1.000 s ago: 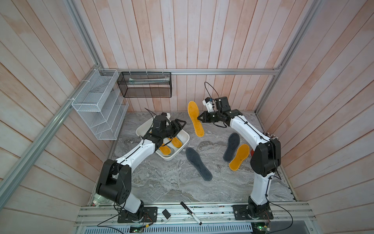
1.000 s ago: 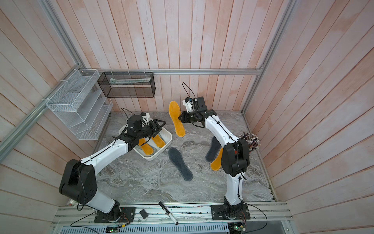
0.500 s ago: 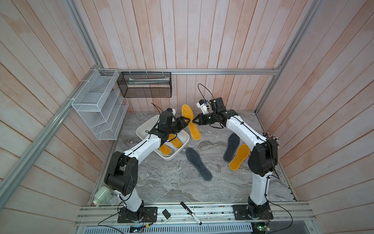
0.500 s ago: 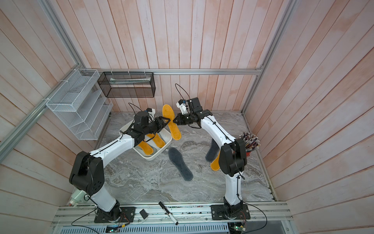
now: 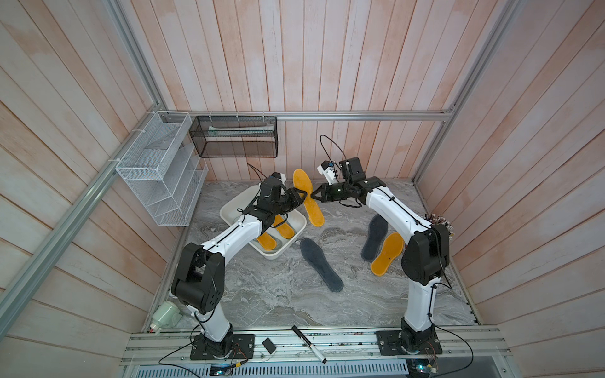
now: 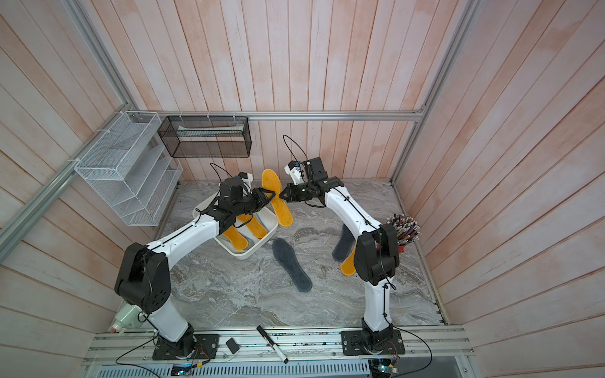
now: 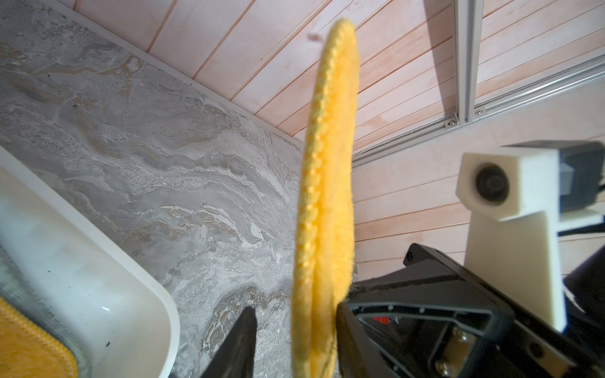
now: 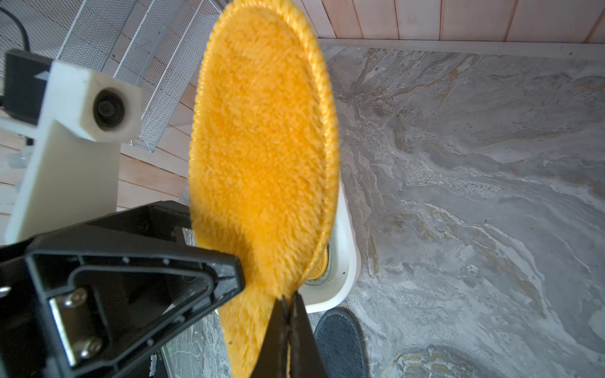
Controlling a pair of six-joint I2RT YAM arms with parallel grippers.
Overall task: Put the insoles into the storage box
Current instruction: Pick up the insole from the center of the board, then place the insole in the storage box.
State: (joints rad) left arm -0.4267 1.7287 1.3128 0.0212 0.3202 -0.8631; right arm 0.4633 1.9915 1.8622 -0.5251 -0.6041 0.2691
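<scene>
Marbled grey worktop [image 5: 255,304] runs bare on the near side of the storage box [image 5: 271,256], save for one dark grey insole [image 5: 320,268] lying flat just off the box's near corner. Well to the right of the box, a second dark grey insole [image 5: 373,239] and an orange insole [image 5: 386,255] lie close side by side. Inside the box two orange insoles [image 5: 266,242] lie flat on something pale and greyish, perhaps the translucent pair; I cannot tell. Just past the box's far right rim a fourth orange insole [image 5: 313,212] is held up on edge between the arms: the right jaws are pinched shut on its stitched rim, while the left jaws straddle it partly open, one finger [image 7: 240,343] showing a gap to its face, so I judge the hand-over unfinished. Behind the box a white wire rack [image 5: 157,170] and a black mesh basket [image 5: 234,137] hang on the wall, no part of the job. By my reckoning the task is roughly half done: this insole should go in next, then the three lying out on the worktop.
</scene>
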